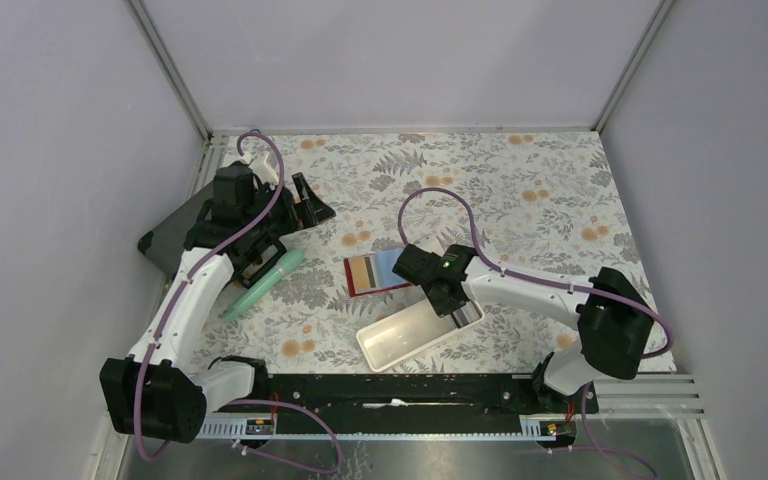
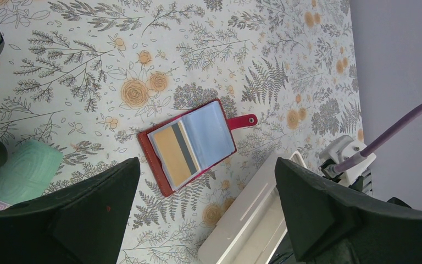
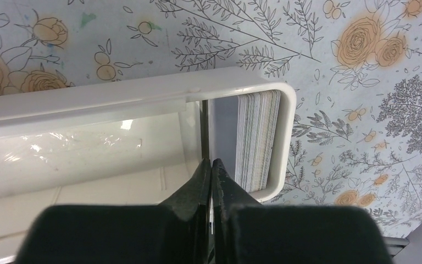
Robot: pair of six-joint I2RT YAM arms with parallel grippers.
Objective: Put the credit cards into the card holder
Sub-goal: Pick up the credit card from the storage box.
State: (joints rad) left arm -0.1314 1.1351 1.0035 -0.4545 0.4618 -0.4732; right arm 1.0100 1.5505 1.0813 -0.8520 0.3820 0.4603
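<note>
top cam: high over the near edge, looking down on the whole table [image 1: 520, 190]. left wrist: mid height, angled down at card holder [image 2: 189, 146] and white tray [image 2: 247, 220] end. right wrist: very close, looking into the tray. all three share the tray.

The credit cards [image 3: 257, 137] stacked in the white tray [image 3: 143, 93] show only their edges, and the tray runs off the picture's left side. Whether the right gripper's [image 3: 211, 165] closed jaws pinch a card cannot be told. From above, the left arm covers most of the dark grey case [image 1: 163, 238].
</note>
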